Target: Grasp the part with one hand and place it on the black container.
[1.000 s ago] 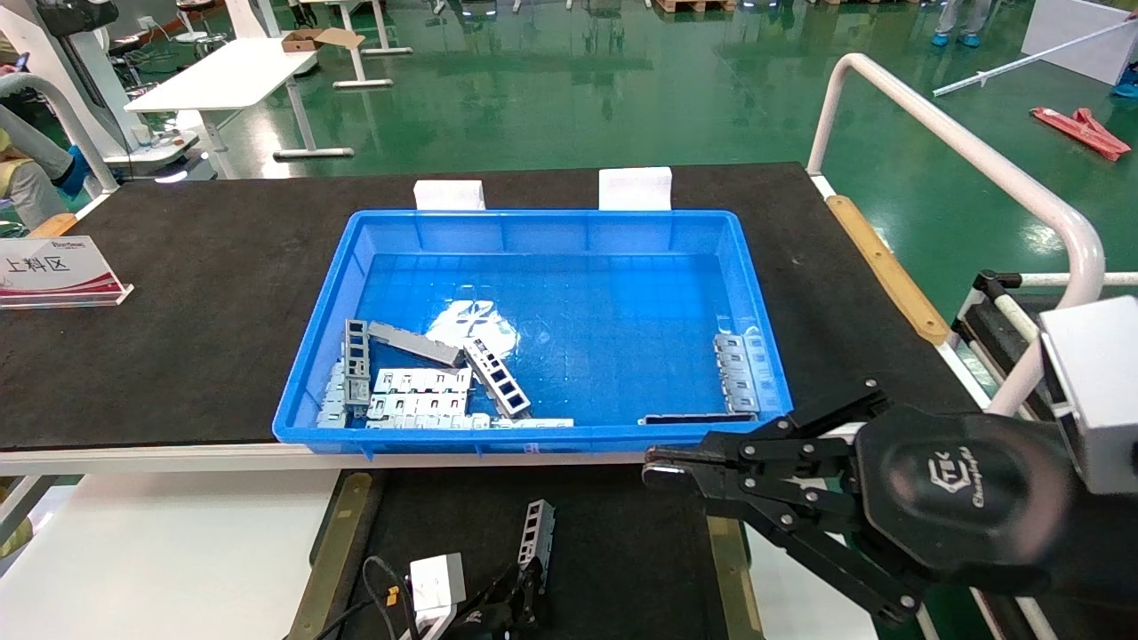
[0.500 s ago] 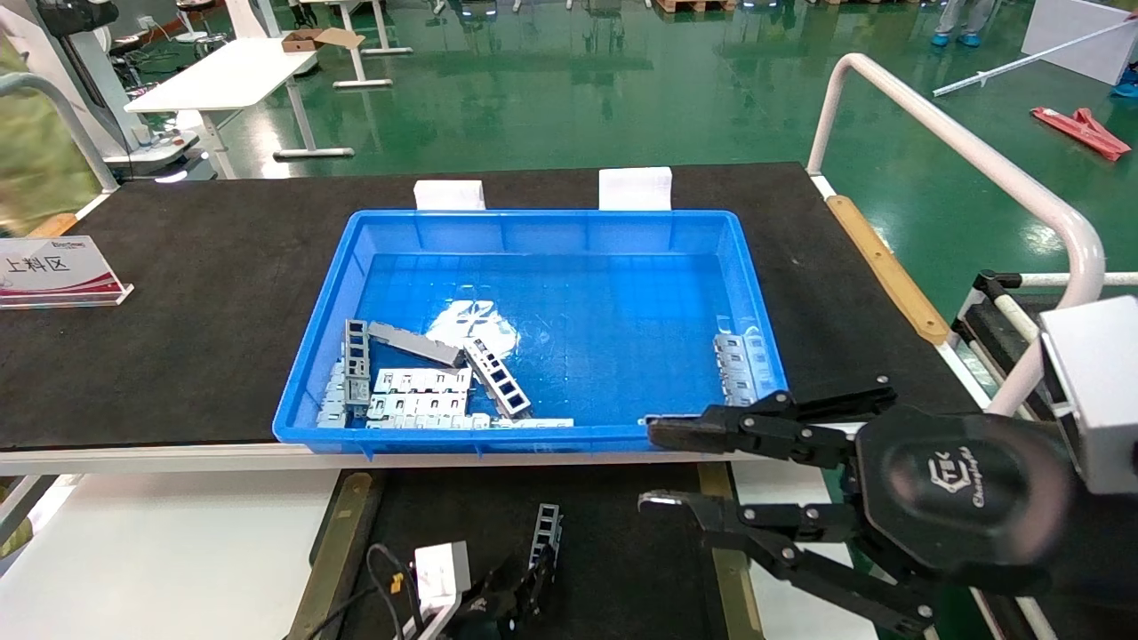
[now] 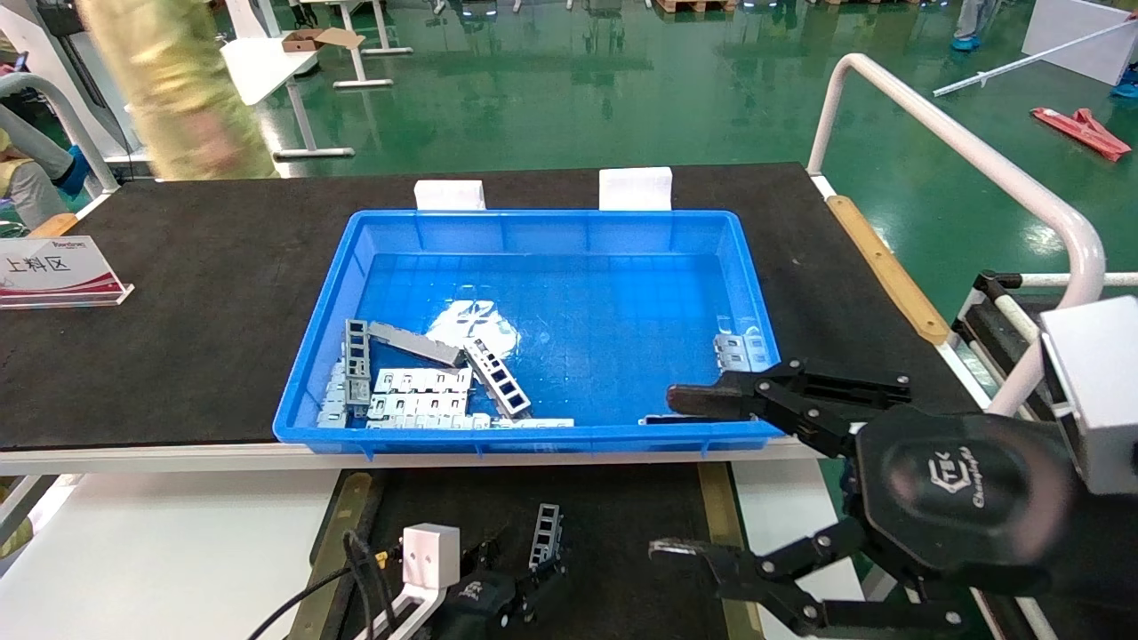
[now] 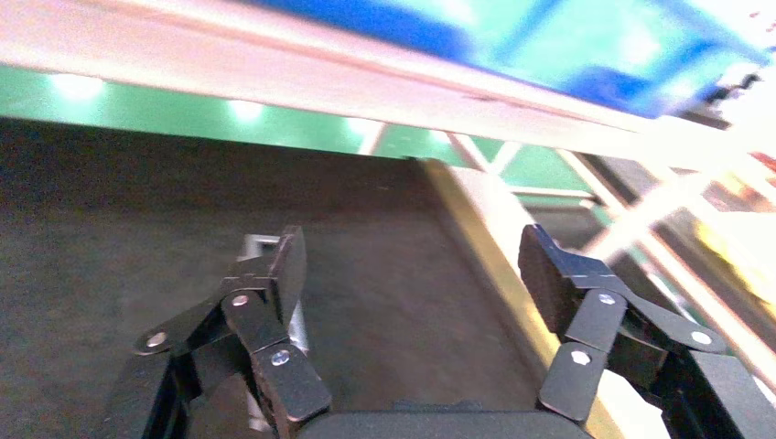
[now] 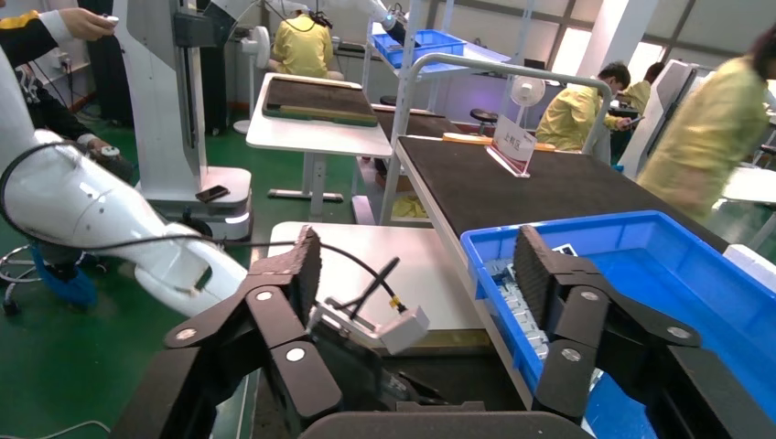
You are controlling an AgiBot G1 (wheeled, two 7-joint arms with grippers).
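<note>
The part (image 3: 544, 536), a silver ladder-like bar, rests on the black container (image 3: 622, 520) at the bottom centre. My left gripper (image 3: 520, 576) sits just in front of it, low over the container. In the left wrist view the left gripper (image 4: 412, 265) is open and empty, with the part (image 4: 259, 245) showing beside one finger (image 4: 285, 265). My right gripper (image 3: 676, 476) is wide open and empty, held above the container's right side by the blue bin's near right corner. It is also open in the right wrist view (image 5: 416, 261).
The blue bin (image 3: 551, 218) on the black table holds several more metal parts (image 3: 418, 391) at its near left and a few more (image 3: 740, 348) at its right. A brass strip (image 3: 336, 542) edges the container. A sign (image 3: 55, 271) stands far left. A person in yellow (image 3: 178, 80) is behind the table.
My right gripper went from shut to wide open. My left gripper opened and rose in front of the part, which stays on the container. A person in yellow walked in at the back left.
</note>
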